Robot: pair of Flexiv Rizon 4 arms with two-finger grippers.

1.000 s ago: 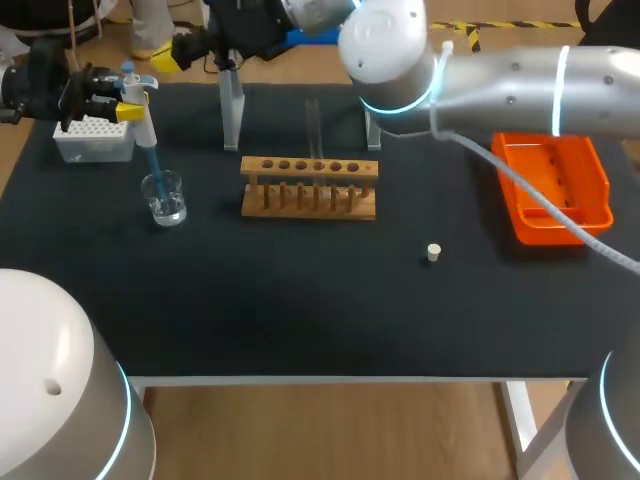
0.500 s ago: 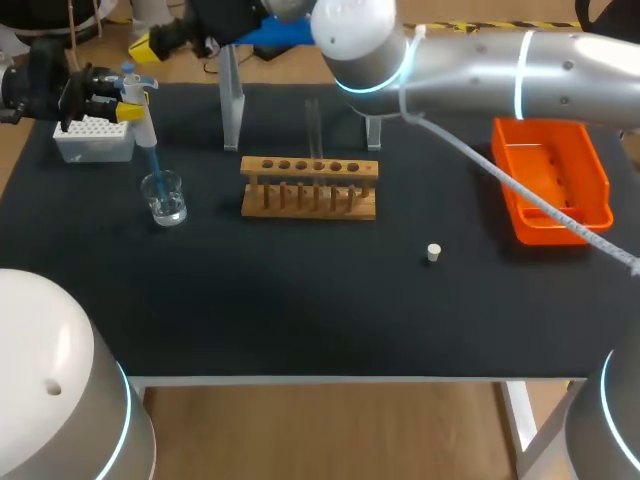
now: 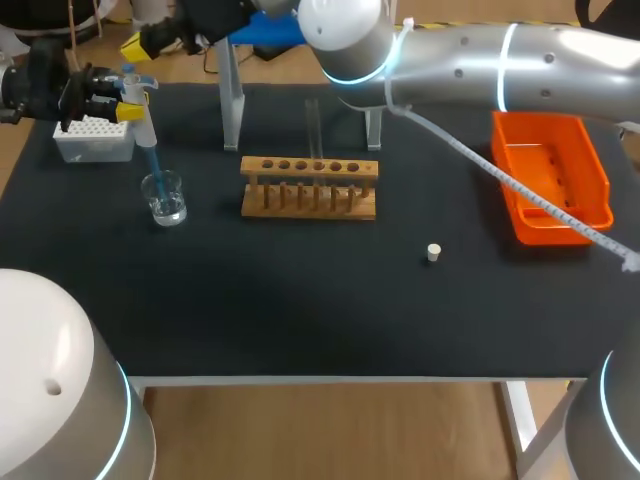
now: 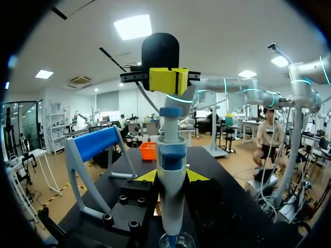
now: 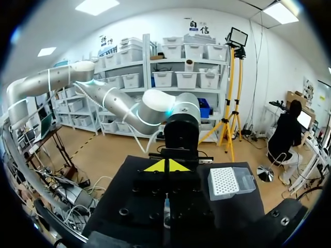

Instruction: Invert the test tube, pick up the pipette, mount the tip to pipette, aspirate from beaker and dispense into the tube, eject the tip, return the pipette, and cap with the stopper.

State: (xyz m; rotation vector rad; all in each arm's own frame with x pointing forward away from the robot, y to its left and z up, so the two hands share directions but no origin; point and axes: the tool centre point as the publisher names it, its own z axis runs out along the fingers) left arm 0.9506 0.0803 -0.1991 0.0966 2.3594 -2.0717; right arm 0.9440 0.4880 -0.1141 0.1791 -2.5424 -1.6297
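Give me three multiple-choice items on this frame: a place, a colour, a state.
1. Where is the stopper? A on the bare table; B in the left gripper; C in the tray.
2. Tray colour? A blue; B orange; C white.
3. Left gripper? A open; B shut on the stopper; C shut on the pipette.
A: it lies alone on the black table. B: the tray is plainly orange. C: a yellow tip sits against each side of the pipette.
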